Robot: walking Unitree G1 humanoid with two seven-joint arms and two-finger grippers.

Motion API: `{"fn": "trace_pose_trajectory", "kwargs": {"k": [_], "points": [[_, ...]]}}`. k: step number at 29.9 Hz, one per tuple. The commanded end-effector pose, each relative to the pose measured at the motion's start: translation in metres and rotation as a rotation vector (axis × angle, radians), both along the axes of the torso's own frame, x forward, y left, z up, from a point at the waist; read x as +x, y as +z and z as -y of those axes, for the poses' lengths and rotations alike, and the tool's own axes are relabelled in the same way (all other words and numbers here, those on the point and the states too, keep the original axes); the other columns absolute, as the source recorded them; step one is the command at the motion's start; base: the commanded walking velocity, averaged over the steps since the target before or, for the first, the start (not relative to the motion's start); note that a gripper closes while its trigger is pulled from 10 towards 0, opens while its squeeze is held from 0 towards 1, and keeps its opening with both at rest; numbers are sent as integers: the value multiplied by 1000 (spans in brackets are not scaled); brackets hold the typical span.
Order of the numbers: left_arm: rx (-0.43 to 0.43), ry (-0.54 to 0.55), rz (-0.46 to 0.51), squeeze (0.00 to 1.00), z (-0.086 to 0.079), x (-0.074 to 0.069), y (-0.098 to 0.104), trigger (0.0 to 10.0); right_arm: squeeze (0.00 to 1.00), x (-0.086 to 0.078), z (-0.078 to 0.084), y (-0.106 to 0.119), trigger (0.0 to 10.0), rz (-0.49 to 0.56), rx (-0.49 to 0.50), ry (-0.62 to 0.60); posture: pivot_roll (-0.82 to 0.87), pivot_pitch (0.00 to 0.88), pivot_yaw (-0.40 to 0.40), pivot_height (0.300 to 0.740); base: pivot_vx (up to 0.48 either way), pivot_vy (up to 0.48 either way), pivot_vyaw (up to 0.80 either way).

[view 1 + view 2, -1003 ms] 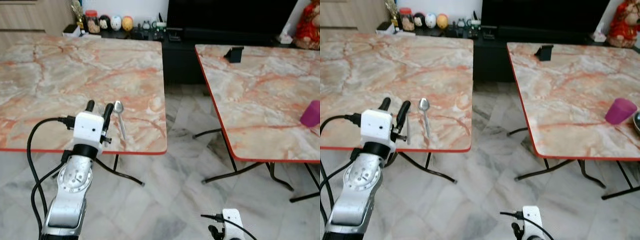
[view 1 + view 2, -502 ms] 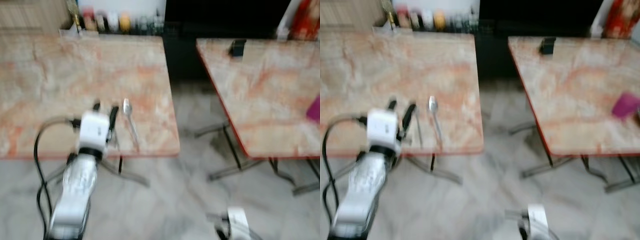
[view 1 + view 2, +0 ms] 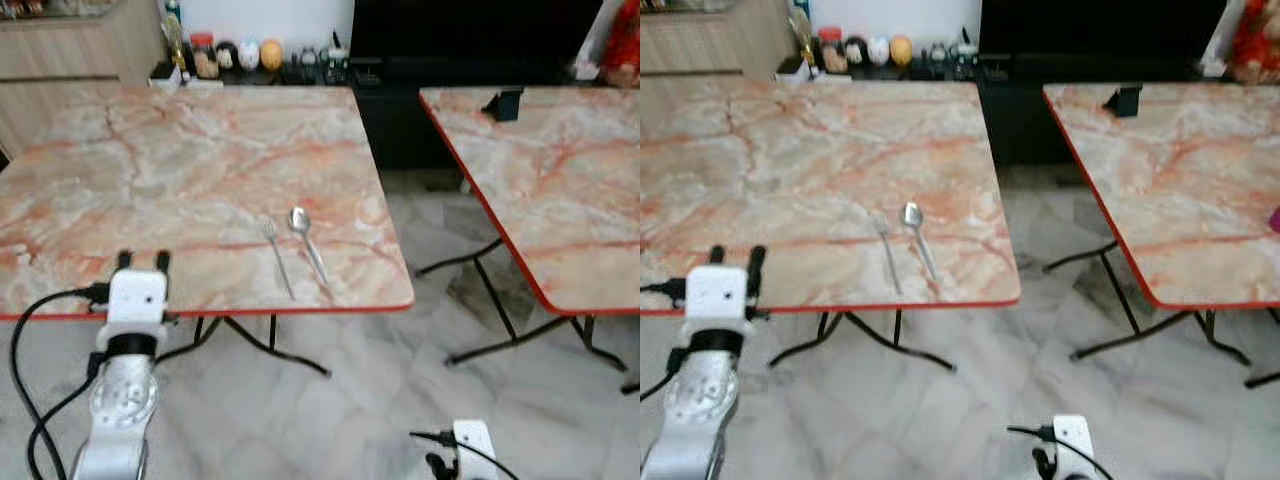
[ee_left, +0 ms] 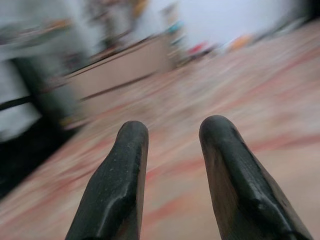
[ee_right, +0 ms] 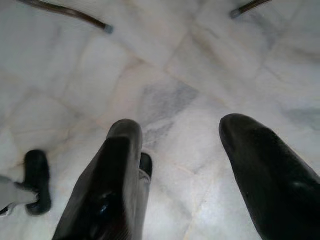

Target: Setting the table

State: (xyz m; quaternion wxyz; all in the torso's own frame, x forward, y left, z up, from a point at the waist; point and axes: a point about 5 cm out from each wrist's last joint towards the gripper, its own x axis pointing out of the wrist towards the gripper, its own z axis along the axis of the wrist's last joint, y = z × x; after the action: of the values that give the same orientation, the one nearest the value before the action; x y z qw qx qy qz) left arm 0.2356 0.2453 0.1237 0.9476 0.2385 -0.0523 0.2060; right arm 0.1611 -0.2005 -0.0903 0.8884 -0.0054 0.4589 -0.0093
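A metal fork (image 3: 277, 256) and a metal spoon (image 3: 307, 240) lie side by side on the left marble table (image 3: 200, 150), close to its front edge. My left gripper (image 3: 141, 261) is raised at that table's front edge, well to the left of the fork. It is open and empty, as the left wrist view shows with the two fingers (image 4: 120, 180) apart over the tabletop. My right gripper (image 5: 175, 165) hangs low over the floor, open, with nothing between its fingers.
A second marble table (image 3: 560, 170) stands to the right, with a small black stand (image 3: 503, 103) near its far edge. Jars and small figures (image 3: 235, 55) line a low dark cabinet behind the tables. A strip of marble floor (image 3: 440, 260) runs between the two tables.
The view has shifted, so the tables and cutlery sit further right in the picture. My left gripper has come away from the fork and now stands left of it, empty.
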Motion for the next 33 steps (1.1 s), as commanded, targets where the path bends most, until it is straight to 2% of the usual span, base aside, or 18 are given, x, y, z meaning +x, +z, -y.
{"fn": "trace_pose_trajectory", "kwargs": {"k": [1, 3, 4, 5, 7, 8, 11, 12, 15, 17, 19, 20, 22, 24, 29, 33], "points": [[16, 125, -25, 0, -17, -8, -9, 10000, 0, 2, 1, 1, 10000, 7, -3, -7, 87, 0, -58, 740, 0, 285, 0], [11, 225, -85, 0, -31, -16, -22, 10000, 0, 2, 1, 1, 10000, 7, -3, -7, 86, 0, -58, 740, 0, 287, 0], [11, 225, -85, 0, -31, -16, -22, 10000, 0, 2, 1, 1, 10000, 7, -3, -7, 86, 0, -58, 740, 0, 289, 0], [-11, 271, -132, 0, -38, -21, -33, 10000, 0, 2, 1, 1, 10000, 7, -4, -6, 86, 0, -58, 740, 0, 285, 0], [-75, 331, -242, 0, -47, -28, -56, 10000, 0, 2, 1, 1, 10000, 6, -4, -4, 86, 0, -58, 740, 0, 287, 0], [-136, 352, -379, 0, -52, -34, -80, 10000, 0, 2, 1, 1, 10000, 6, -5, -3, 87, 0, -61, 740, 0, 285, 0], [-180, 336, -534, 0, -52, -40, -106, 10000, 0, 2, 1, 1, 10000, 5, -5, -2, 89, 0, -62, 740, 0, 190, 0], [-204, 280, -637, 0, -47, -43, -122, 10000, 0, 2, 1, 1, 10000, 4, -4, -1, 88, 0, -64, 740, 0, 0, 0], [-277, 150, -777, 0, -31, -47, -146, 10000, 0, 2, 1, 1, 10000, 3, -3, 1, 92, 0, -65, 740, 0, 0, 0], [-298, 81, -820, 0, -21, -48, -157, 10000, 0, 2, 1, 1, 10000, 3, -2, 2, 92, 0, -65, 740, 0, 0, 0], [-354, 15, -852, 0, -10, -47, -166, 10000, 0, 2, 1, 1, 10000, 3, -2, 2, 85, 0, -66, 740, 0, 0, 0], [-350, -47, -869, 0, -1, -44, -170, 10000, 0, 2, 1, 1, 10000, 3, -2, 1, 85, 0, -66, 740, 0, 0, 0], [-337, -78, -884, 0, 3, -41, -173, 10000, 0, 2, 2, 1, 10000, 3, -3, 1, 84, 0, -67, 740, 0, 0, 0], [-358, -113, -899, 0, 10, -38, -178, 10000, 0, 3, 2, 1, 10000, 3, -3, 0, 85, 0, -69, 740, 0, 0, 0], [-426, -104, -889, 0, 15, -35, -182, 10000, 0, 2, 2, 1, 10000, 3, -2, -5, 77, 0, -67, 740, 0, 0, 0], [-415, -109, -935, 0, 20, -38, -188, 10000, 0, 3, 2, 1, 10000, 3, -1, -4, 77, 0, -69, 740, 0, 0, 0]]}}
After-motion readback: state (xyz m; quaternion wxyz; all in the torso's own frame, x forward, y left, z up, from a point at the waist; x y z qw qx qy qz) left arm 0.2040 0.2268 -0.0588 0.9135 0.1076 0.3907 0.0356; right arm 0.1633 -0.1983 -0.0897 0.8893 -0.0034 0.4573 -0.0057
